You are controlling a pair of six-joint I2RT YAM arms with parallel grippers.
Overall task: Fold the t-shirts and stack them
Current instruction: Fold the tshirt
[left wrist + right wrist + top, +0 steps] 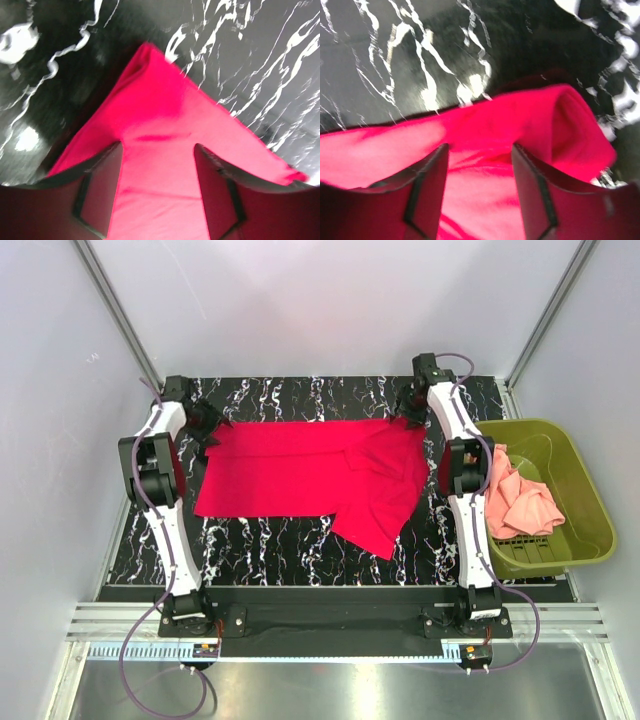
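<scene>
1. The red t-shirt (310,475) lies spread across the middle of the black marbled counter (260,540), its long side running left to right.
2. On its right side the cloth is doubled over itself, and one flap angles out toward the near edge.
3. My left tool (205,430) sits at the shirt's far left corner. In the left wrist view its two fingers (100,190) stand apart with flat red cloth showing in the gap. They are parted and pinching nothing.
4. That same view shows the corner of the shirt coming to a point just ahead of the fingers, with bare counter around it.
5. My right tool (412,405) is at the far right corner. In the right wrist view its fingers (427,190) are spread too, with nothing caught between them. A rounded fold of red cloth bulges just ahead and to the right.
6. The pink t-shirt (520,500) lies crumpled inside the olive-green basket (585,510), against the wall nearest my right arm.
7. The basket stands at the right end of the counter, apart from the red shirt.
</scene>
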